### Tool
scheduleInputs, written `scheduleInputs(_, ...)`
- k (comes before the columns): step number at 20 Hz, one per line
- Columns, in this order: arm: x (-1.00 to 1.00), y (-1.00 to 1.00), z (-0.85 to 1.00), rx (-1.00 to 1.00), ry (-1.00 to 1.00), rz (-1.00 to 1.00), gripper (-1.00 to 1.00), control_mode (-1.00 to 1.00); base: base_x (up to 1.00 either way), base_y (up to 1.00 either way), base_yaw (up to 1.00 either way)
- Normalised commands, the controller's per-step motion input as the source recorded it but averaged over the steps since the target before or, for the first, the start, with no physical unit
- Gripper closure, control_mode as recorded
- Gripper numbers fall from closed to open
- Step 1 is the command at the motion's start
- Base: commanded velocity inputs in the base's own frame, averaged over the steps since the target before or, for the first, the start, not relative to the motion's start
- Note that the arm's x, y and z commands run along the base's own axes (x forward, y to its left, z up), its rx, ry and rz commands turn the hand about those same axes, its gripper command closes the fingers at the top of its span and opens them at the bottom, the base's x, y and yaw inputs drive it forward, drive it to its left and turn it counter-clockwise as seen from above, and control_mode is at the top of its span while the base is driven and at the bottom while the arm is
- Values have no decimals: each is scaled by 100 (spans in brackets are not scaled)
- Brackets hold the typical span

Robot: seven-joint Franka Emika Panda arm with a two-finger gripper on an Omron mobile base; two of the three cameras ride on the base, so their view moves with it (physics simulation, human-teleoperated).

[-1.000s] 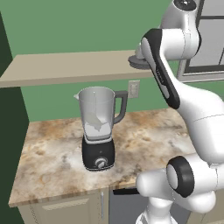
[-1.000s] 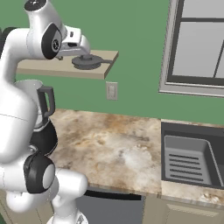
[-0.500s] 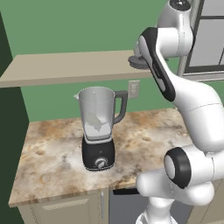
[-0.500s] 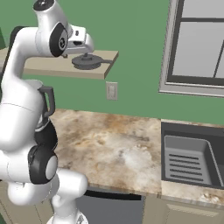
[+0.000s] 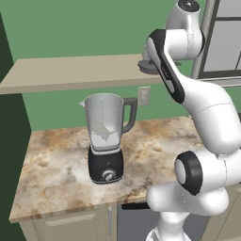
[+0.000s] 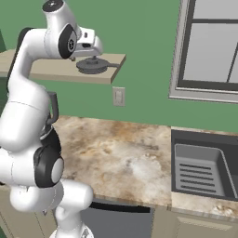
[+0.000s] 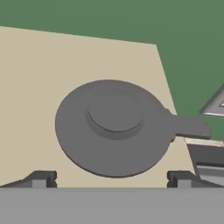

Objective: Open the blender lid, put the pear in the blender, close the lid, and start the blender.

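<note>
With the lid (image 7: 114, 127) resting mid-frame on the shelf (image 7: 35, 78) in the hand view, the gripper (image 7: 109, 178) had lifted slightly, fingers fully spread and empty, leaving the blender (image 5: 106, 137) at centre-left uncovered.

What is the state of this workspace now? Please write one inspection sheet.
Surface: marbled counter, wooden shelf above.
Job's things: blender on the counter, jar top open; a pale object inside it, identity unclear. Blender lid lies flat on the shelf's end.
Clutter: nothing seen.
Grippers: gripper open above the lid, fingers apart, holding nothing.
Cables: nothing seen.
Surroundings: green wall, wall outlet, window, sink.
</note>
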Motion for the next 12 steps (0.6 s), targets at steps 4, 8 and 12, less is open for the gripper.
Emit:
scheduleInputs(4,13,-2,-13,0,2,0,-100,-100,0,0,0)
scheduleInputs(8,22,0,-8,0,1,0,-100,-100,0,0,0)
scheduleInputs(12,30,0,-7,0,0,1,-100,-100,0,0,0)
